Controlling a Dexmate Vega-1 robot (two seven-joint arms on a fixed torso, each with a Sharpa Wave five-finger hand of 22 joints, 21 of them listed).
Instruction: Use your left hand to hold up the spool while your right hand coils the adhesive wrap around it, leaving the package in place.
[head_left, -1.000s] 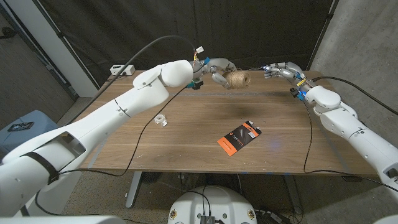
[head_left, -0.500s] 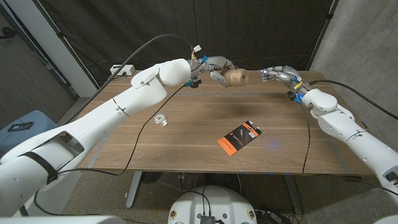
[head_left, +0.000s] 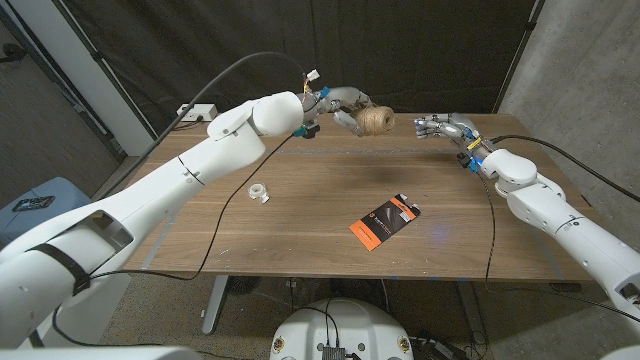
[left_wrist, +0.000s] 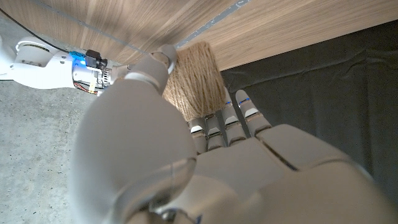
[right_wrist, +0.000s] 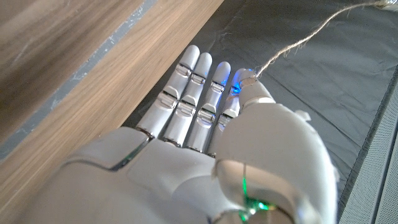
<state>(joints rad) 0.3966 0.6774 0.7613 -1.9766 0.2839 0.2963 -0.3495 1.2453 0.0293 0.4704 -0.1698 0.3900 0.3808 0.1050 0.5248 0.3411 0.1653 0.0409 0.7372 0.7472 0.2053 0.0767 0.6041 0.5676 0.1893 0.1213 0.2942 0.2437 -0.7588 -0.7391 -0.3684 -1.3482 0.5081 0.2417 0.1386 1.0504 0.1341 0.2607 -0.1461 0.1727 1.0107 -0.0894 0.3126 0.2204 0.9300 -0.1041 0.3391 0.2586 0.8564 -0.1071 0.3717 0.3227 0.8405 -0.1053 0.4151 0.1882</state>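
- The spool (head_left: 376, 120) of brown twine is in the air over the table's (head_left: 300, 225) far edge, gripped by my left hand (head_left: 345, 108).
- My right hand (head_left: 437, 126), beside the spool, pinches the loose strand (right_wrist: 298, 40); a slack or slipped pinch could unwind it.
- The package (head_left: 382, 221) lies nearer me than the spool; a low sweep might nudge it.

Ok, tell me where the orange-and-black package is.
Head view: the package lies flat on the table, right of centre, nearer the front edge, right of the small tape roll.
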